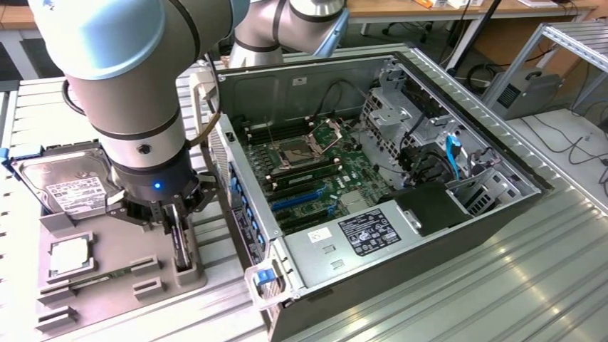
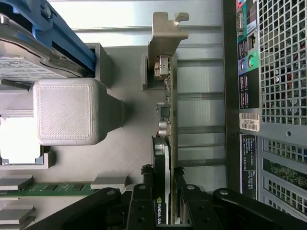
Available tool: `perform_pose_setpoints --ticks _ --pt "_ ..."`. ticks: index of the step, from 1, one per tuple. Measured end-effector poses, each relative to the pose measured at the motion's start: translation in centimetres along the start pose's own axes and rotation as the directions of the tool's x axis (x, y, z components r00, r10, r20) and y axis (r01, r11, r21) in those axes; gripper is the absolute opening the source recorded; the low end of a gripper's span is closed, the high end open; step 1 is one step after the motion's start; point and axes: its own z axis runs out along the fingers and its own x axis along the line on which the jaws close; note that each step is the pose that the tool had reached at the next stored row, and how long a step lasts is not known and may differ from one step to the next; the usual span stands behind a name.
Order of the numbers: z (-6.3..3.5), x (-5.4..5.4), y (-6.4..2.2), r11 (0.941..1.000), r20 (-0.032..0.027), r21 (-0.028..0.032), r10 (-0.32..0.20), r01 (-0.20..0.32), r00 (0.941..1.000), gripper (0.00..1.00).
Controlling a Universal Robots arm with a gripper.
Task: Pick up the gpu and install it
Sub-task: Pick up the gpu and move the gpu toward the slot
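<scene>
Hand (image 2: 162, 181) clamps both faces of the upright gpu (image 2: 166, 110), seated in the grey holder tray (image 1: 116, 246) beside the computer case (image 1: 285, 96).

One robot arm (image 1: 124, 92) is being counted in the exterior view, and one claw (image 1: 176, 217) with two fingers (image 2: 146, 191) is being counted at its end. One gpu (image 1: 181, 246) is being tallied, with one silver bracket (image 2: 165, 43) on it. One hard drive (image 1: 67, 189), one processor chip (image 1: 71, 256) and one green memory stick (image 1: 95, 280) are being counted on one grey holder tray (image 1: 124, 249). One open computer case (image 1: 285, 89) is being counted on the worktop (image 1: 475, 285), and inside it one motherboard (image 1: 323, 178), one processor socket (image 1: 292, 148), one power supply (image 1: 371, 231) and one blue cable (image 1: 452, 158) are being tallied.
</scene>
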Motion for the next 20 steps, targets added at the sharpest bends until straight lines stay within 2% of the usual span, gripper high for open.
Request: perform_pose_setpoints --ticks 6,20 --pt "-0.52 0.0 0.02 1.0000 0.0000 -0.0001 0.000 0.000 1.0000 0.27" --pt "-4.18 -0.1 0.18 1.0000 0.0001 -0.0002 0.000 0.000 1.0000 0.27"
